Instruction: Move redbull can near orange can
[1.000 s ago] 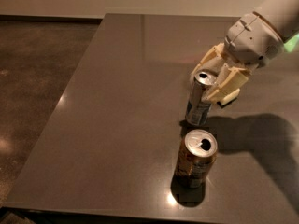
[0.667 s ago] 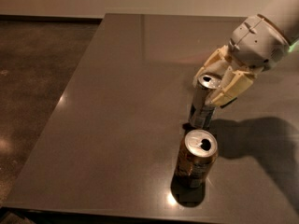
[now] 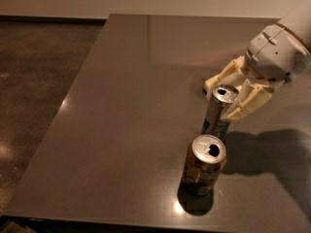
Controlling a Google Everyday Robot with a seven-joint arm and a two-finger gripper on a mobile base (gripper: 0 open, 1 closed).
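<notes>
The redbull can (image 3: 217,116), slim and silver-blue, is just behind the orange can (image 3: 202,166), tilted slightly, with only a narrow gap between them. The orange can is stout and orange-brown and stands upright near the table's front edge, its top opened. My gripper (image 3: 234,92) comes in from the right. Its cream fingers (image 3: 249,102) sit on either side of the redbull can's top and are shut on it. The can's upper right side is partly hidden behind the fingers.
The dark table (image 3: 136,106) stretches to the left and back. Its front edge runs just below the orange can, and its left edge borders a brown floor (image 3: 39,72). My arm casts a shadow (image 3: 272,154) on the right.
My gripper has moved a little to the right and toward the front with the redbull can in it. The orange can has not moved.
</notes>
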